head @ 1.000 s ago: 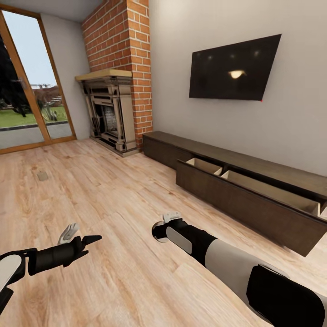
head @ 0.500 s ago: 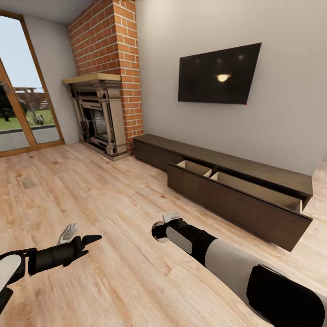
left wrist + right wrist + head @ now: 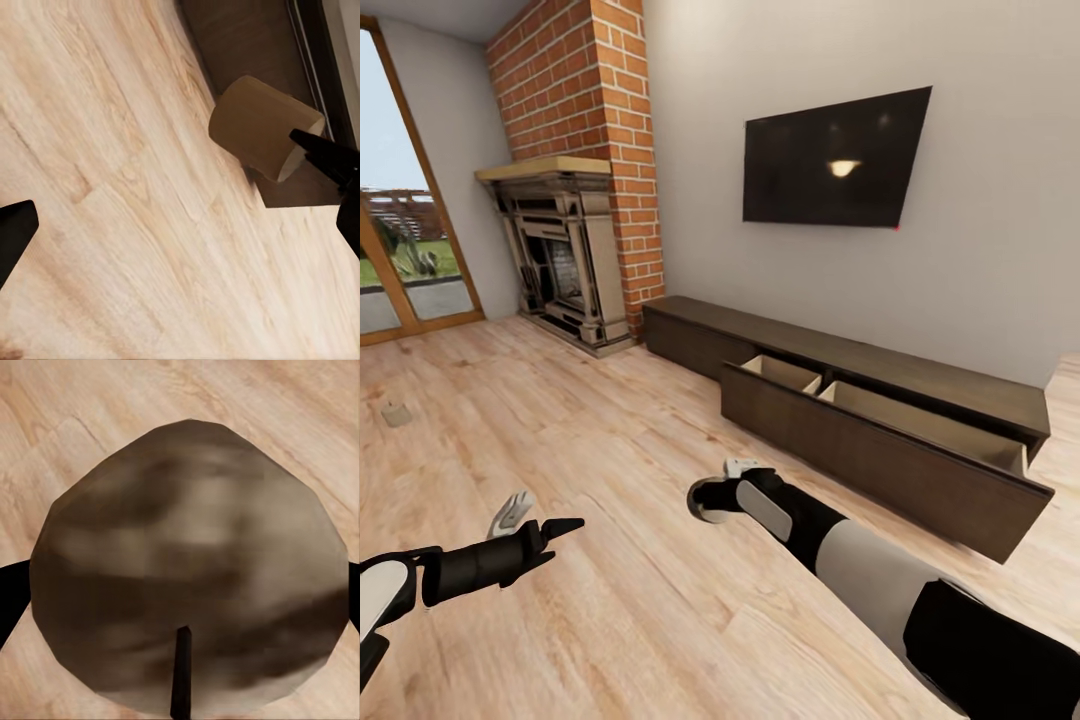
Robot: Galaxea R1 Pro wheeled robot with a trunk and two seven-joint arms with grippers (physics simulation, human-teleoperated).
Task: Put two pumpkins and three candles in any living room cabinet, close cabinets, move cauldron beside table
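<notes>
Dark-brown cabinet (image 3: 880, 440) stands ahead of your right end effector (image 3: 710, 500), its drawer pulled out ready for loading. That end effector is clamped on a candle (image 3: 191, 592); your left end effector (image 3: 180, 202) sits spread wide, holding nothing.

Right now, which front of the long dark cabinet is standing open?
The wide front panel under the TV is pulled out, showing pale wood compartments behind it. The shorter section nearer the fireplace sits shut.
</notes>
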